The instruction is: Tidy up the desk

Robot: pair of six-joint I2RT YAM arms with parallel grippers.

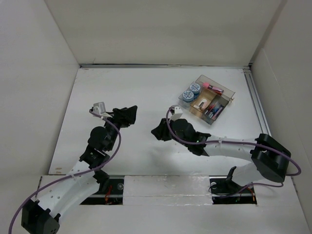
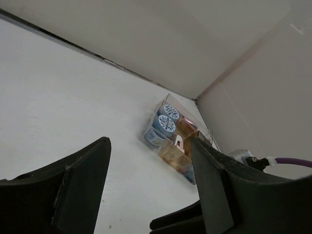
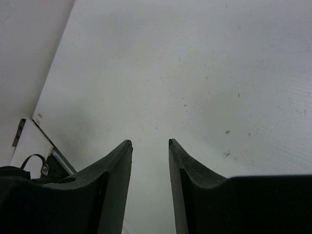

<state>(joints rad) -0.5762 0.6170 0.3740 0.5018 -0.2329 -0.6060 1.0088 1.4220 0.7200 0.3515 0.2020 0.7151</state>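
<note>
Top view has the whole layout. The desk (image 1: pixel 146 92) is a white surface, walled by pale panels (image 1: pixel 161 29) at the back and both sides, with a metal rail (image 1: pixel 256 105) along its right edge. A clear compartmented tray (image 1: pixel 218 84) sits at back right, just beside the rail and turned at an angle. It holds two blue round tins (image 1: pixel 194 88), a pink-capped item (image 1: pixel 212 88) and pens (image 1: pixel 213 112).

Left end effector (image 1: pixel 131 116) is mid-left and the right end effector (image 1: pixel 155 132) is mid-surface. The two are near each other but apart, both well short of the tray.

Left wrist view adds the grip state: the fingers (image 2: pixel 83 185) are spread wide and released, nothing between them. The tray shows past them toward the back corner. A purple cable (image 2: pixel 292 161) and part of the right arm cut in at lower right.

Right wrist view sees only bare surface, no tray. Its fingers (image 3: pixel 117 175) are parted by a narrow gap, released and empty. The left wall and the near edge show at its lower left.

Open room: the back-left and centre of the surface are bare. The right arm's forearm lies across the near-right area, between its base and the tray.
</note>
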